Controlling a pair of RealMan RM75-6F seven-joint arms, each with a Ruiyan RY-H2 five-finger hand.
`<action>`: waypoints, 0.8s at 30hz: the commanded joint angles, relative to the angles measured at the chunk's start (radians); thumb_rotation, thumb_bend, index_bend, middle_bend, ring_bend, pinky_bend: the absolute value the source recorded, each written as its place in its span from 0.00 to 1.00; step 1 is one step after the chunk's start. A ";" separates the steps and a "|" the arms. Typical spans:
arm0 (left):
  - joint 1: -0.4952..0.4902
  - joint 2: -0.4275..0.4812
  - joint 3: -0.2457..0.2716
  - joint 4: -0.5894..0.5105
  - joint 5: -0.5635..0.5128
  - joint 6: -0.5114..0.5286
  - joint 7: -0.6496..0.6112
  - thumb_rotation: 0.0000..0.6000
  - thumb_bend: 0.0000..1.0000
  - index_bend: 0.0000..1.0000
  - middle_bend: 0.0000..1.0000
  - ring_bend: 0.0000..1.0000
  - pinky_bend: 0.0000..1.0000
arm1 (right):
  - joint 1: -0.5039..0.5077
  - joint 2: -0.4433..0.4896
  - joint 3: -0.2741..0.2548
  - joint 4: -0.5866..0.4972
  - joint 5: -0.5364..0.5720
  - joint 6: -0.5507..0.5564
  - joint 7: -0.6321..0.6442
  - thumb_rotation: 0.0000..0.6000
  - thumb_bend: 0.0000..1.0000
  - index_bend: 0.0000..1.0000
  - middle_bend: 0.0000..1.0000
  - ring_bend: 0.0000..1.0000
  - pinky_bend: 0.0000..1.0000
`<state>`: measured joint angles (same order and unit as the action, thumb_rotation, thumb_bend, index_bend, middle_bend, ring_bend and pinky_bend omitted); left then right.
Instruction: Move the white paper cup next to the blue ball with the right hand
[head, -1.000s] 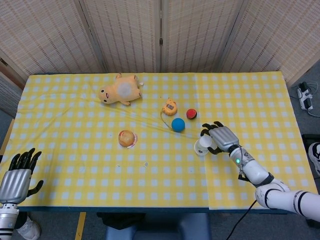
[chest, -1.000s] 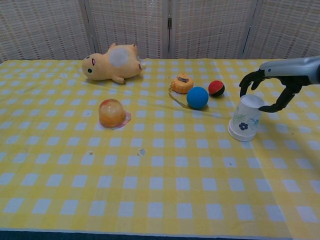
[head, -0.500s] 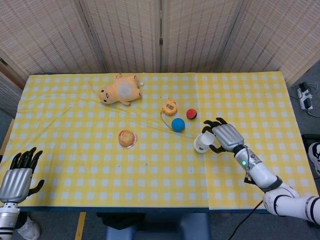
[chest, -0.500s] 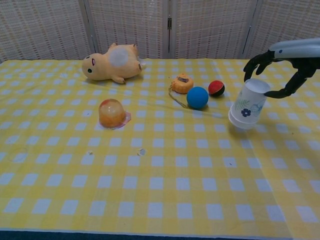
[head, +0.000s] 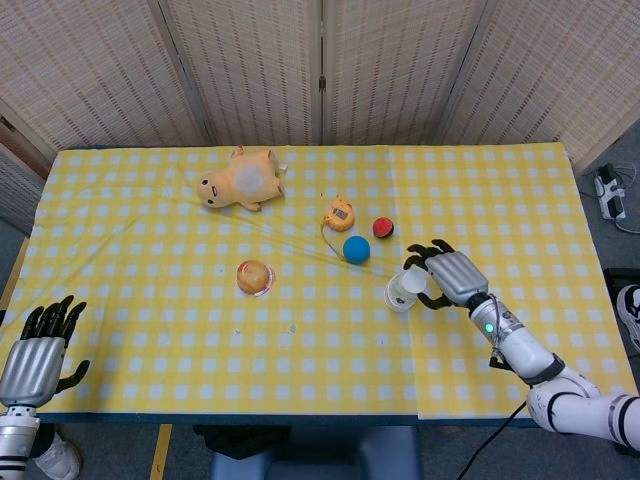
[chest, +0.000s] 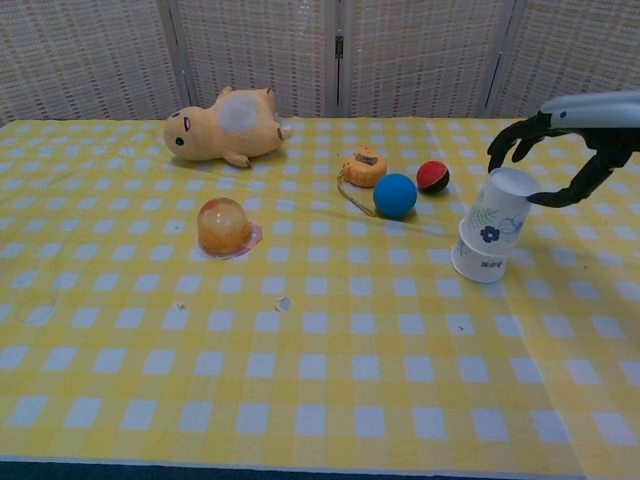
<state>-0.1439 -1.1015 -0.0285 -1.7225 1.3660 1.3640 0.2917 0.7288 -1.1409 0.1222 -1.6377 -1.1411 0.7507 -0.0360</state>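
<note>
The white paper cup (head: 405, 288) (chest: 493, 212) is upside down and tilted, with a blue flower print. A second cup rim (chest: 477, 262) shows under it on the cloth, like a nested pair sliding apart. My right hand (head: 447, 274) (chest: 560, 140) grips the upper cup's top end, fingers curved over it and thumb on the right side. The blue ball (head: 356, 249) (chest: 395, 195) lies just left of and behind the cup, a short gap away. My left hand (head: 36, 356) hangs off the table's front left corner, fingers apart and holding nothing.
A red and black ball (head: 383, 227) and a small orange toy (head: 340, 214) with a cord sit behind the blue ball. An orange jelly ball (head: 254, 276) lies mid-table, and a yellow plush animal (head: 241, 179) at the back. The yellow checked cloth (head: 150, 250) covers the table.
My right hand lifted and tilted the cup, then shifted it slightly lower. A second cup now shows beneath the held one. The left hand stayed put.
</note>
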 joint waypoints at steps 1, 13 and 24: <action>0.000 0.002 0.000 -0.002 0.000 0.001 0.001 1.00 0.36 0.07 0.04 0.06 0.03 | -0.011 0.037 0.013 -0.039 -0.025 0.028 0.011 1.00 0.44 0.37 0.16 0.18 0.06; -0.002 0.003 0.001 -0.011 0.002 0.003 0.007 1.00 0.36 0.07 0.04 0.06 0.02 | -0.003 0.115 0.044 -0.155 -0.054 0.052 -0.002 1.00 0.44 0.37 0.16 0.18 0.06; 0.003 0.002 0.005 -0.006 -0.002 0.003 -0.004 1.00 0.36 0.07 0.04 0.06 0.03 | 0.086 0.005 0.048 -0.090 0.017 -0.026 -0.076 1.00 0.44 0.37 0.16 0.18 0.06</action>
<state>-0.1410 -1.0991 -0.0235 -1.7283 1.3637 1.3666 0.2881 0.7993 -1.1177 0.1725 -1.7442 -1.1416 0.7404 -0.0977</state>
